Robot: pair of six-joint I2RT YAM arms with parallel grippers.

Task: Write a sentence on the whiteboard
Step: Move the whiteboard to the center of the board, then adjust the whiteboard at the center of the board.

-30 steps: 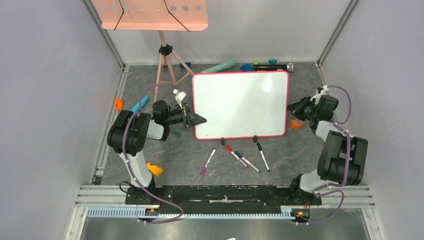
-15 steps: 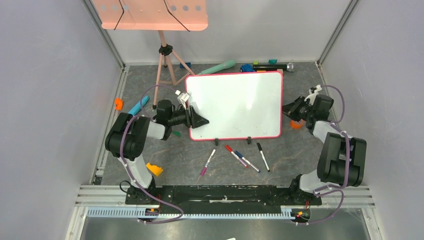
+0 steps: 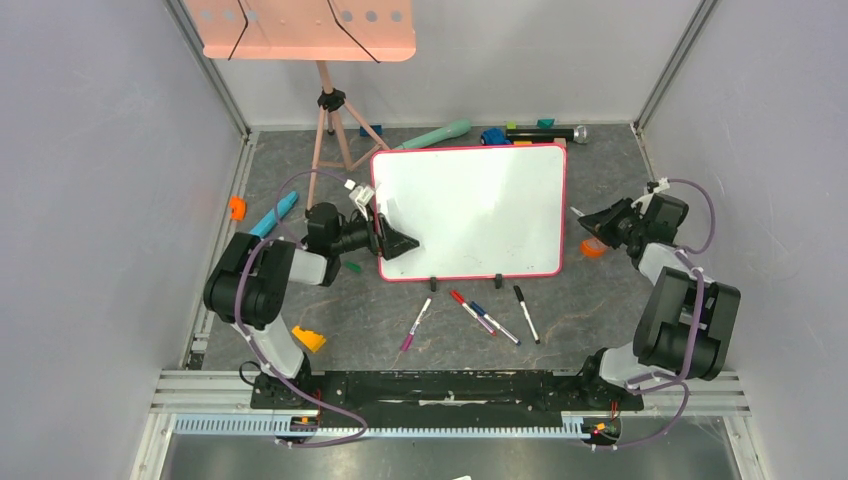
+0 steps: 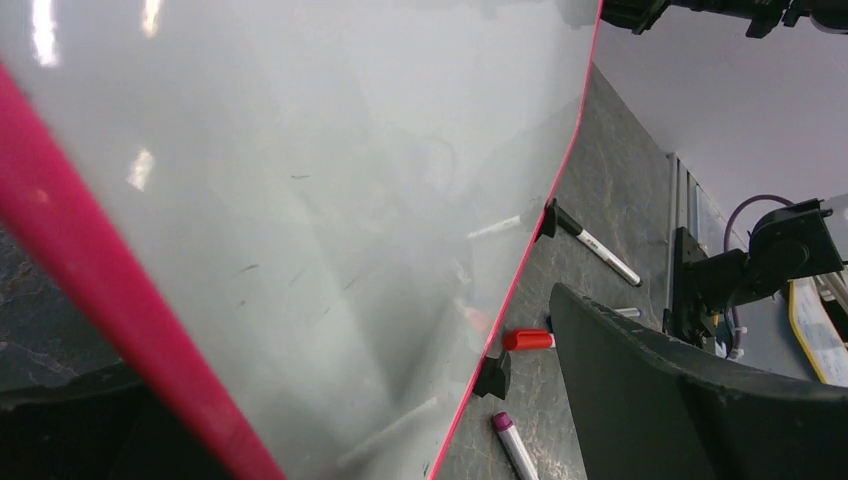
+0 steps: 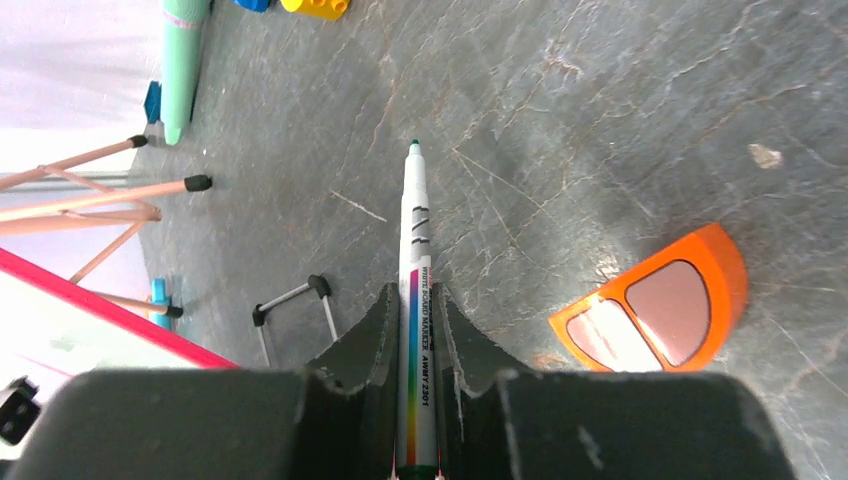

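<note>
The whiteboard [image 3: 470,210] stands tilted on two black feet, white face blank; no sentence shows on it. My left gripper [image 3: 395,241] is at the board's lower left edge and open. In the left wrist view the pink frame [image 4: 90,270] runs between the spread fingers [image 4: 680,400] without being pinched. My right gripper [image 3: 603,222] hovers just off the board's right edge, shut on a white marker [image 5: 414,215] whose green tip points left toward the board.
Several loose markers [image 3: 495,323] lie in front of the board. An orange half-round piece [image 5: 660,305] sits under the right gripper. A salmon tray on a tripod [image 3: 330,130], a teal cylinder [image 3: 440,133] and small toys stand behind the board.
The board slid left, then stopped. My left gripper opened off its edge. My right gripper drew back to the right, away from the board, still holding the marker.
</note>
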